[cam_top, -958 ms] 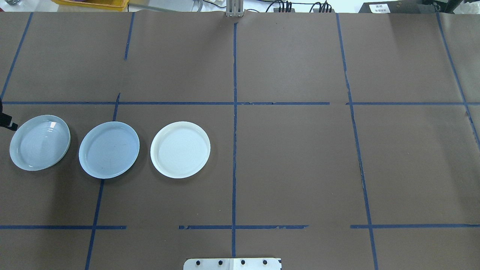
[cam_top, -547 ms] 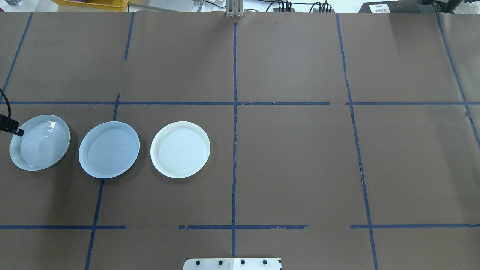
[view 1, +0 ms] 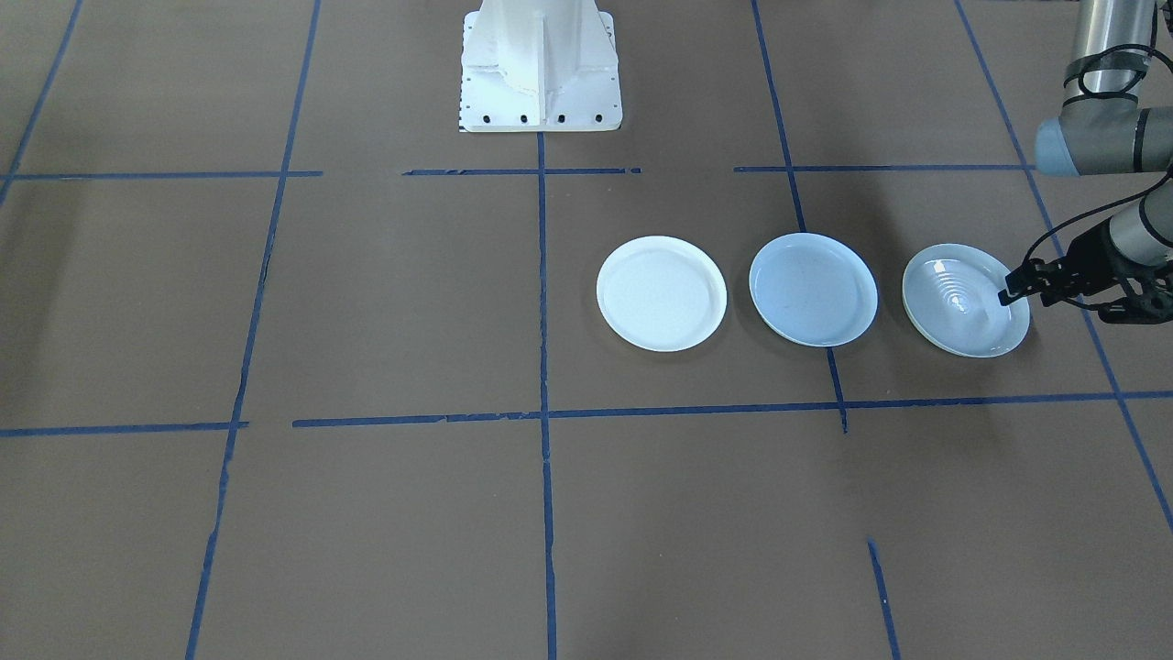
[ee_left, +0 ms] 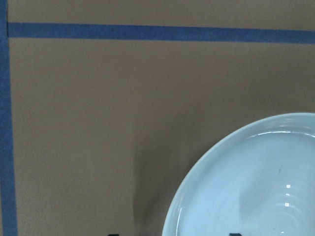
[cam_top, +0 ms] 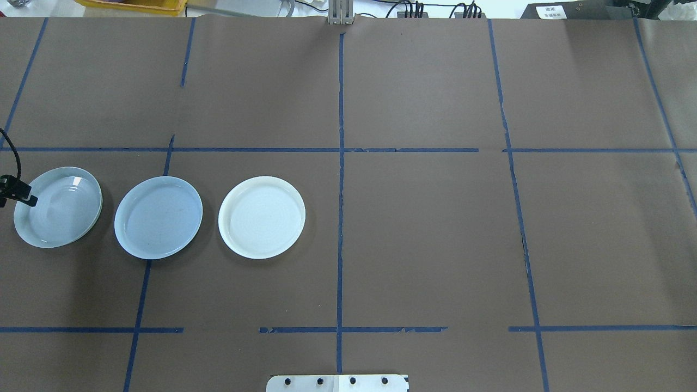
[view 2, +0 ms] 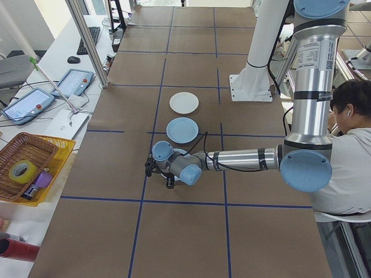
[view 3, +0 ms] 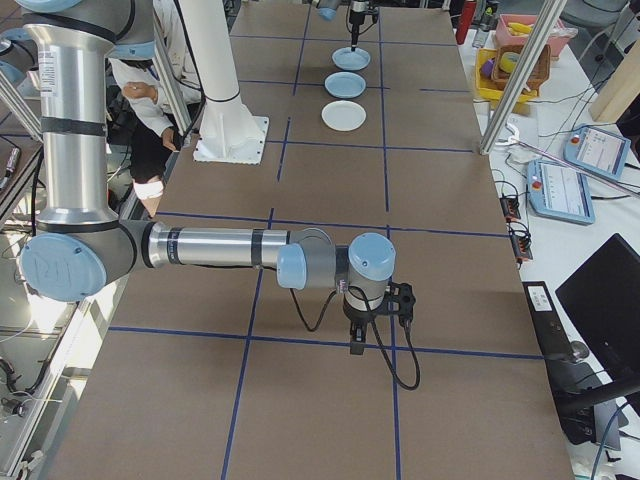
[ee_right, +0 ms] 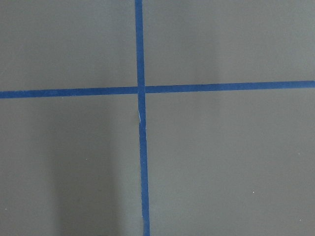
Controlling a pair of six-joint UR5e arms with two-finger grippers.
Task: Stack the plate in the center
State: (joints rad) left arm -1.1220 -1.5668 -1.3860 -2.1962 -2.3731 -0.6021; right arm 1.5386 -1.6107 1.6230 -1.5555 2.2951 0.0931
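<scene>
Since a second ago the left gripper (view 1: 1013,291) has slid further over the ridged plate's (view 1: 964,300) outer rim, its opening unclear and holding nothing visible, while the smooth pale blue plate (view 1: 813,289) sits unmoved just beside that ridged plate.

**Six views of one tabletop**

Overhead and front-facing cameras look steeply down from opposite sides, sharing three plates. Side cameras look along the tabletop (cam_top: 425,228) from either end. Both wrist cameras look closely down; the left catches the ridged plate (ee_left: 251,187).
</scene>
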